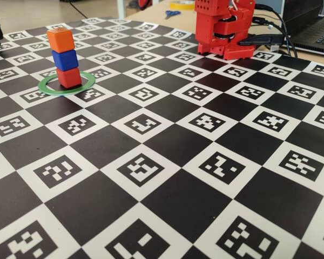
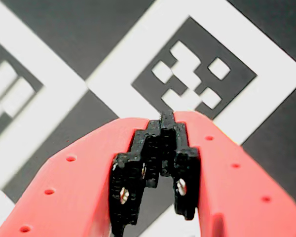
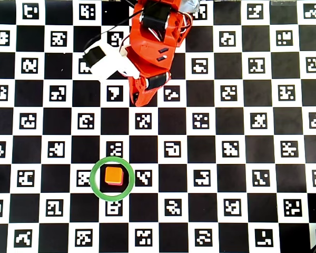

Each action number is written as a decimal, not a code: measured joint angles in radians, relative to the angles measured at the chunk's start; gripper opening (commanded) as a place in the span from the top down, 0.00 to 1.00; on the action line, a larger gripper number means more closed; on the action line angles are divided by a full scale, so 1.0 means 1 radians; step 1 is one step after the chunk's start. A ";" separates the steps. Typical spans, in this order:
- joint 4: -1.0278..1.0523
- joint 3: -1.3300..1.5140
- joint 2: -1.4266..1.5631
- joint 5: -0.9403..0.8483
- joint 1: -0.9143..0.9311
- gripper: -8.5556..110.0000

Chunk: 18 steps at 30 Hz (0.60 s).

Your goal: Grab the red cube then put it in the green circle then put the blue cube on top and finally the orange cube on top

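The red cube (image 1: 69,77) sits inside the green circle (image 1: 65,93). The blue cube (image 1: 65,59) stands on it and the orange cube (image 1: 60,39) is on top, forming a slightly leaning stack. From overhead the orange cube (image 3: 113,175) shows with an edge of the red cube beneath it, inside the ring (image 3: 92,179). The red arm is folded back at the far edge of the board, far from the stack. My gripper (image 2: 166,118) is shut with nothing between its black pads and hovers over a marker square. It also shows in the overhead view (image 3: 138,101).
The checkerboard mat with printed markers (image 1: 151,167) covers the table. Behind the arm's base lie black cables (image 1: 270,39), a laptop (image 1: 318,32) and blue scissors (image 1: 171,13). A white camera mount (image 3: 102,60) sticks out beside the arm.
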 measured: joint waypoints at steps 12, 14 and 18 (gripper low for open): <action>0.026 0.350 0.374 -0.232 -0.135 0.97; 0.040 0.400 0.423 -0.261 -0.149 0.97; 0.044 0.495 0.502 -0.318 -0.176 0.97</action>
